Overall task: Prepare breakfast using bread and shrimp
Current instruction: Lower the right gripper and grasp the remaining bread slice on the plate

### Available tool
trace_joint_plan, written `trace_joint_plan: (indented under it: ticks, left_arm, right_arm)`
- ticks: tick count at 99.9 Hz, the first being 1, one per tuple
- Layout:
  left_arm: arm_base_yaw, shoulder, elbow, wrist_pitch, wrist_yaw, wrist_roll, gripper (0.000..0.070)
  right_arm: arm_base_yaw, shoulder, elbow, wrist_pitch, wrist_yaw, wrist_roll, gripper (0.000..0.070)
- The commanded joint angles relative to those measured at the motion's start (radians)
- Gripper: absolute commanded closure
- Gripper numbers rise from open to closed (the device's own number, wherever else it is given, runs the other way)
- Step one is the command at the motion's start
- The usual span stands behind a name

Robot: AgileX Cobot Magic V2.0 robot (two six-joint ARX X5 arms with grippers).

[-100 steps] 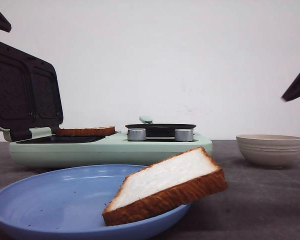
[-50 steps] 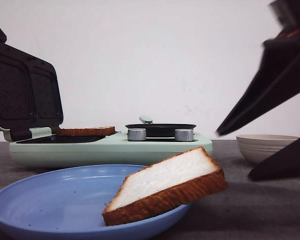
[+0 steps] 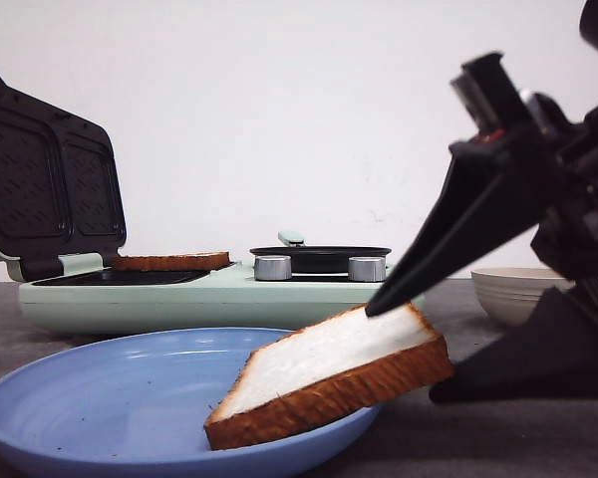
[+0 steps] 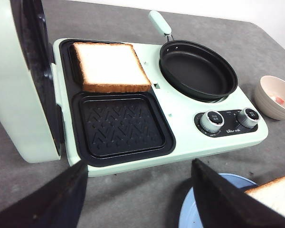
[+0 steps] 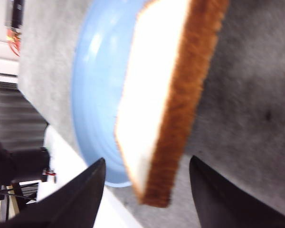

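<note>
While tilted low, the right gripper gapes wide around the bread.

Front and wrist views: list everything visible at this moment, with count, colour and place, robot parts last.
bread on plate: one, white with brown crust, tilted over the plate's right rim
bread in sandwich maker: one, same colours, in the far grill compartment
blue plate: one, nearest the camera
sandwich maker: one, mint green, lid open, near grill compartment bare
frying pan: one, black, on the maker's right side
knobs: two, silver, on the maker's front
bowl: one, beige, right of the maker, something pinkish inside
table: grey
left claw: open, above the table
right claw: open, straddling the plate bread
</note>
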Motion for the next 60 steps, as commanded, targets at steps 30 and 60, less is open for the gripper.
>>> trace_joint_plan:
  ticks: [30, 60]
  left_arm:
    - [0.0, 0.005, 0.004, 0.005, 0.0, 0.003, 0.0352]
    - [0.0, 0.005, 0.004, 0.005, 0.0, 0.003, 0.0352]
  right_arm:
    - [0.01, 0.03, 0.006, 0.056, -0.002, 0.014, 0.07]
    - [0.01, 0.028, 0.008, 0.159, -0.046, 0.063, 0.07]
